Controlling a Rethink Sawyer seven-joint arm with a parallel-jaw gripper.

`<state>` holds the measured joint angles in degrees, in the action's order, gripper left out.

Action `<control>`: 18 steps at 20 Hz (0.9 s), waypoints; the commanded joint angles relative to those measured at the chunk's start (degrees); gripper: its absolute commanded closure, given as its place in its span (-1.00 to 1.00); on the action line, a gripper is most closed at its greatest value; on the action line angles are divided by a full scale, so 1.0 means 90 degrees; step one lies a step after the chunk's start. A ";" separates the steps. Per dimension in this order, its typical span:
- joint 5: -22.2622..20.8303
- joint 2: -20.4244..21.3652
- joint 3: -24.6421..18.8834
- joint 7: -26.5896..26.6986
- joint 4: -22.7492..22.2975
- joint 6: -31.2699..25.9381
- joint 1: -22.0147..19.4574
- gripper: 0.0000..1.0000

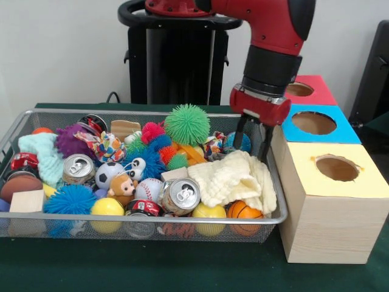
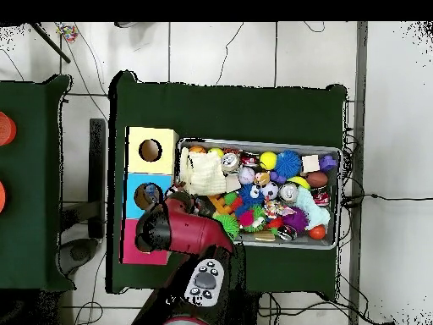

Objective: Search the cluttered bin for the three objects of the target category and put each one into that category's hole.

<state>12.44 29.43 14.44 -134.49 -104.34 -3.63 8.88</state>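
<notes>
A glossy red arm [image 1: 267,18] with black cylindrical joints ends in a red-collared hand [image 1: 253,137] with dark fingers.

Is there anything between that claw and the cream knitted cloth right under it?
Nothing visible. The open claw hangs just above the far edge of the cream cloth, at the bin's end nearest the boxes, with only air between.

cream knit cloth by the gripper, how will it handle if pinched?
Probably floppy: the cream knit cloth lies rumpled and draped over the items under it. Likely light, so a pinch may lift only a fold. Its trailing edge might drag the orange mini basketball beside it. The gripper hangs open above its far edge.
</notes>
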 commanded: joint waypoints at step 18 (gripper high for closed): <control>-0.1172 -0.0293 -0.1229 -0.0508 -0.0556 0.0987 -0.1866 -1.00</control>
<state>6.05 29.05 9.35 -134.49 -106.42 1.15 -5.99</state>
